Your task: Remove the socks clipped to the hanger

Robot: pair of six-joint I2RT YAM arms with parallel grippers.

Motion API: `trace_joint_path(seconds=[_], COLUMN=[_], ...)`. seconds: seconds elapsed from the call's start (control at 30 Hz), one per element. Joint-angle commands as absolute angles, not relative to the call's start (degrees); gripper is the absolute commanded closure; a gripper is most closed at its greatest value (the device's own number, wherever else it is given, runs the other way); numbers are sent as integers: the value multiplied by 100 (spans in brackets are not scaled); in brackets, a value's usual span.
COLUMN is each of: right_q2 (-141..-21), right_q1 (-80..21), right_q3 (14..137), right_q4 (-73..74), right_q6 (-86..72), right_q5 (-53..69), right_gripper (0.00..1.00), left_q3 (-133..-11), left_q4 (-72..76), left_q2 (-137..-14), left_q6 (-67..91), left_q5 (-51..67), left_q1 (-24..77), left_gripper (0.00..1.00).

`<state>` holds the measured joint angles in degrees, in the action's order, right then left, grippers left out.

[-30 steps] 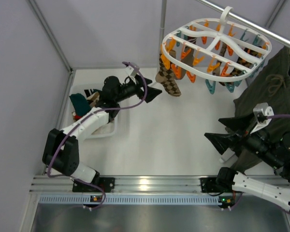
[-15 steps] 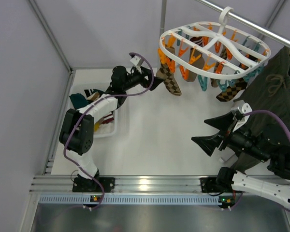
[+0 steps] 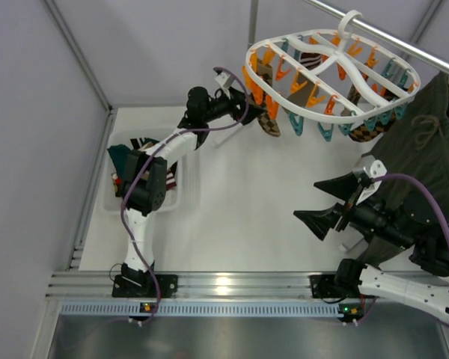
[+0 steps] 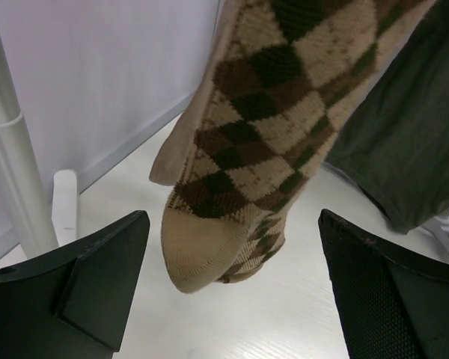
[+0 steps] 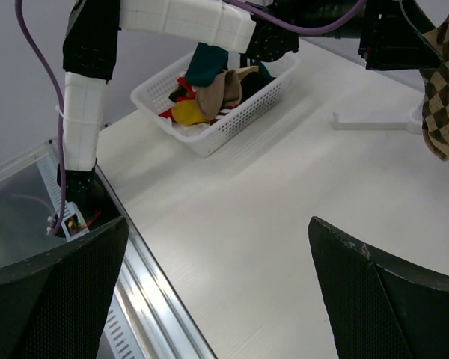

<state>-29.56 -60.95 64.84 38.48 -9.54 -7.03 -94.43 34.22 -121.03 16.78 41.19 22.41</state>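
— Where is the hanger (image 3: 331, 73) found?

— It is hung by its hook from the metal rail (image 3: 404, 45), high over the far right of the table (image 3: 247, 194). Several socks are seen clipped beneath it.

— And the left gripper (image 4: 232, 224)?

— It is raised under the hanger's left edge and is spread wide. The toe of an argyle sock (image 4: 247, 149) is seen hanging between the fingers, with a gap on either side.

— The right gripper (image 5: 217, 224)?

— It is also held wide, with nothing gripped, above the bare table.

— Other socks?

— A heap of loose socks (image 5: 209, 90) is seen in the white basket (image 5: 239, 120) at the table's left.
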Motion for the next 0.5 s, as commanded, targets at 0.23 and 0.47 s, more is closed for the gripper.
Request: trace_joint_path(seconds=[0.23, 0.47], right_q2=[-3147, -3102], right_q1=[-6047, -6047], right_q3=[6346, 6249], right_q4=[3375, 3296], right_q6=[-580, -501], right_q5=[-668, -747], right_gripper=[0, 0], left_q3=[-11539, -10681], left_q4=[4175, 4430], left_q2=[-13368, -12798], left_q6=[2619, 2708], left_q5=[4614, 4317], left_q1=[2206, 2259], left_gripper=[53, 100])
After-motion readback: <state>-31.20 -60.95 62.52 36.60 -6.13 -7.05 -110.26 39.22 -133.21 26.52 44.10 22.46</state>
